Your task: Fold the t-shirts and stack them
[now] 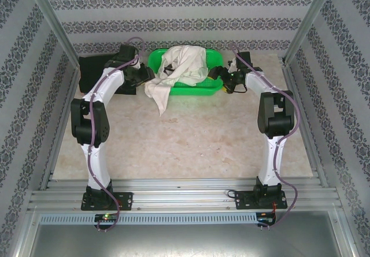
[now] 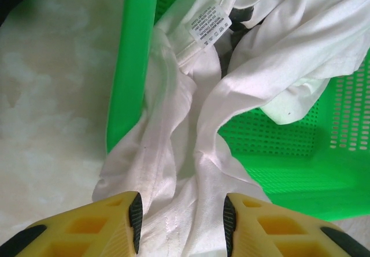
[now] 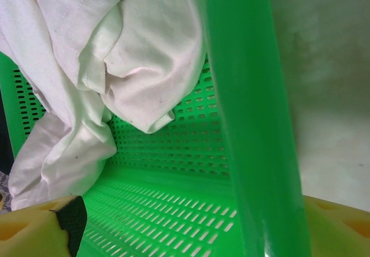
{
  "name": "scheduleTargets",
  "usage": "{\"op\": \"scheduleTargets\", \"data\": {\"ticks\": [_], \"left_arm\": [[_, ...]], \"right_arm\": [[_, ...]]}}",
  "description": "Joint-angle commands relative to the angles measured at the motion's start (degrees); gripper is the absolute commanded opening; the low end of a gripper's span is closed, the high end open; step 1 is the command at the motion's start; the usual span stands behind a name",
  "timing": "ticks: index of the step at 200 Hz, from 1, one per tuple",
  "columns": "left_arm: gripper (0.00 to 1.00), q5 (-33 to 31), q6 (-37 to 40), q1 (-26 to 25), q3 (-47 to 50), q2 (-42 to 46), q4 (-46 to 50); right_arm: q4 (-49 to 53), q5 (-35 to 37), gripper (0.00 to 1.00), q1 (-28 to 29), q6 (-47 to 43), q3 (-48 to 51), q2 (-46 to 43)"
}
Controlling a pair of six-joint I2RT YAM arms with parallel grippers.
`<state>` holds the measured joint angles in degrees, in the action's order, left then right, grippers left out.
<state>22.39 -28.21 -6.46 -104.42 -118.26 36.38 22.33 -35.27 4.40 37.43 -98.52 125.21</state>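
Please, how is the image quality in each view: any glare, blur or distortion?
Top view: even light, soft shadows, frame posts lean from a wide lens. Left wrist: shirt and its label fairly sharp. Right wrist: basket rim close and blurred, with a small glare spot at its lower end.

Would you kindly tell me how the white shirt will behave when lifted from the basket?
Likely floppy: the shirt drapes in soft folds over the basket rim. Probably light, being thin cloth. Its trailing end may snag the rim when lifted.
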Motion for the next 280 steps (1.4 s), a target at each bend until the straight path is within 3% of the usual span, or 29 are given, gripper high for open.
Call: {"op": "scheduleTargets", "data": {"ticks": [1,49,70,102,145,197,280], "left_arm": [[0.43,-2.25,2.63,0.13,-2.11,-1.61,5.04],[0.47,-5.52,2.50,0.09,-0.45,-1.18,6.33],[0.57,-2.86,1.03,0.13,4.49,0.51,0.78],[0.62,2.58,-3.81,0.34,13.65,2.96,-11.22],[0.64,5.20,-9.62,0.66,25.90,7.24,-27.99],[0.59,9.47,-14.68,0.66,34.57,11.06,-42.56],[0.62,17.92,-14.86,1.32,41.69,15.20,-46.01]], "right_arm": [[0.45,0.90,0.90,0.53,0.54,-1.24,1.04],[0.35,0.97,0.89,0.52,0.63,-1.37,1.18],[0.35,0.90,0.89,0.52,0.71,-1.50,1.36],[0.26,0.59,0.89,0.50,0.72,-1.41,1.28],[0.52,0.33,0.90,0.33,0.02,-1.24,0.81],[0.70,0.11,0.90,0.08,-0.16,-1.24,0.65],[0.70,-0.15,0.90,-0.01,-0.16,-1.24,0.82]]}}
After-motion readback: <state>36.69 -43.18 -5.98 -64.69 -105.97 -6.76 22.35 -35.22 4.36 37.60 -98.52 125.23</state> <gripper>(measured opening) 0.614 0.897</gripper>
